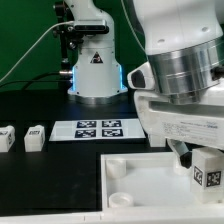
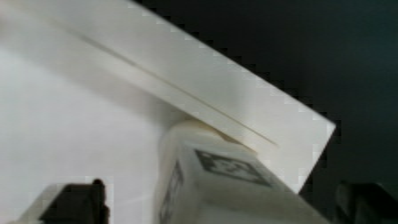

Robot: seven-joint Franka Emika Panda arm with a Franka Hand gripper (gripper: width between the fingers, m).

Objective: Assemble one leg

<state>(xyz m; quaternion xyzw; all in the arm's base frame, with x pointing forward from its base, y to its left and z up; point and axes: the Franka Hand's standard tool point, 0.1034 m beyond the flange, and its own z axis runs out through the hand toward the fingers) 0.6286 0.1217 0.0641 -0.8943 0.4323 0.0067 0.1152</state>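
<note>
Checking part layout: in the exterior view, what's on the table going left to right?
Left to right in the exterior view: loose leg at the edge → second loose leg → marker board → tray → leg between the open gripper fingers.

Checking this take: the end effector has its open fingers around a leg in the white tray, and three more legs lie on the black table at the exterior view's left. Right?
Not three: the exterior view shows two loose legs there. The end effector does have its open fingers around a leg in the white tray.
</note>
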